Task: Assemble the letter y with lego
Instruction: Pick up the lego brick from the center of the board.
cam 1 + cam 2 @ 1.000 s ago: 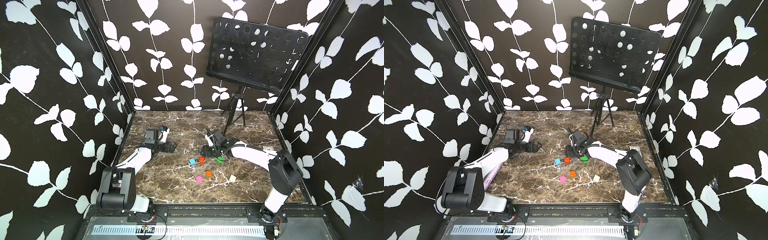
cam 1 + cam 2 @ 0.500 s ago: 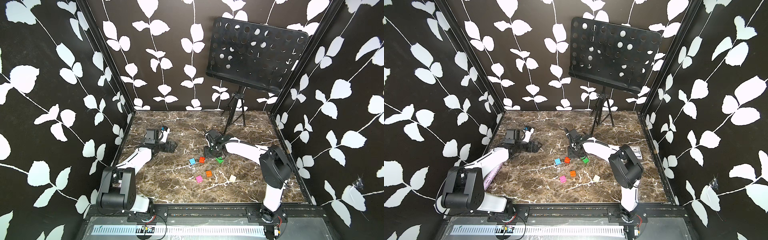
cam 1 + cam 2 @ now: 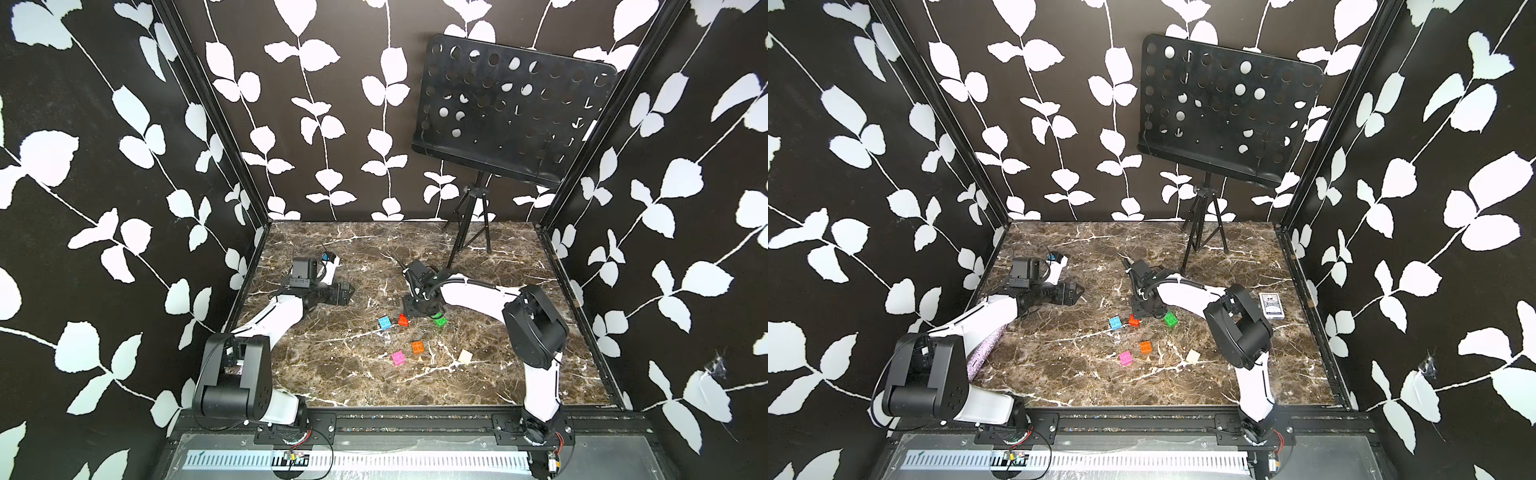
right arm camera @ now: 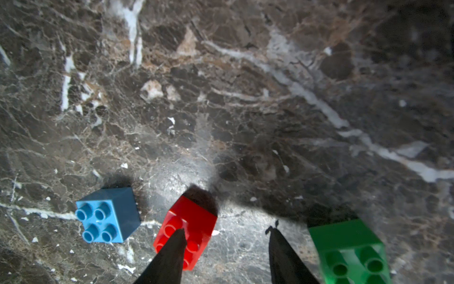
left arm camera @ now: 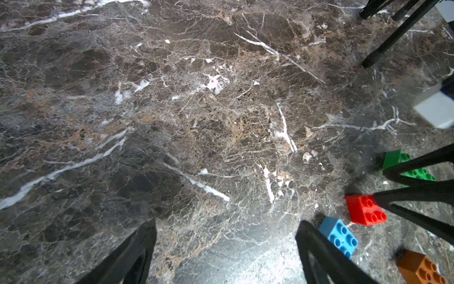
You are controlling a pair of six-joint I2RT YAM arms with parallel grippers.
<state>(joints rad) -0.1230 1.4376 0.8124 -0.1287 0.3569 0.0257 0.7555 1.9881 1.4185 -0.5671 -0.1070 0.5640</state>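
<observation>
The right hand (image 4: 226,230) hung part-open and empty over the worktop (image 3: 478,399). One fingertip (image 4: 177,246) sat over the red brick (image 4: 194,221), and the green brick (image 4: 348,246) lay just outside the other (blue brick (image 4: 108,216) nearby). The left hand (image 5: 228,222) stood wide, well apart from them. Leaf-patterned walls (image 3: 104,166) enclosed everything.

Top views high in front, down over the whole table (image 3: 332,374); wrist views close, both with the blue brick (image 5: 340,236) off to one side

Marble tabletop (image 3: 332,386): blue brick (image 3: 384,322), red brick (image 3: 403,319), green brick (image 3: 440,320), orange brick (image 3: 418,347), pink brick (image 3: 398,358), cream brick (image 3: 465,356), card box (image 3: 1271,305).
</observation>
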